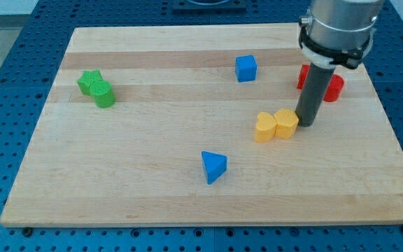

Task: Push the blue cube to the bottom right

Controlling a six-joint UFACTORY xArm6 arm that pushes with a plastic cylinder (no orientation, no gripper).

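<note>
Blue cube is the landmark I place everything by: it sits alone on the wooden board, toward the view's top and a little right of centre, far from the bottom-right corner where it belongs. My tip stands below it and to its right, well apart from it and touching nothing of it; I have no jaws at all, only this bare rod, so I hold nothing and can only shove. The tip rests just beside the right-hand one of the two yellow blocks, which lie touching each other below and right of the cube. Red blocks, partly hidden behind my rod, are to the cube's right. A blue wedge-like block lies below the cube, slightly left, and two green blocks far to its left. I judge I must get round to the cube's upper-left side, since pushing from here would drive it the wrong way.
</note>
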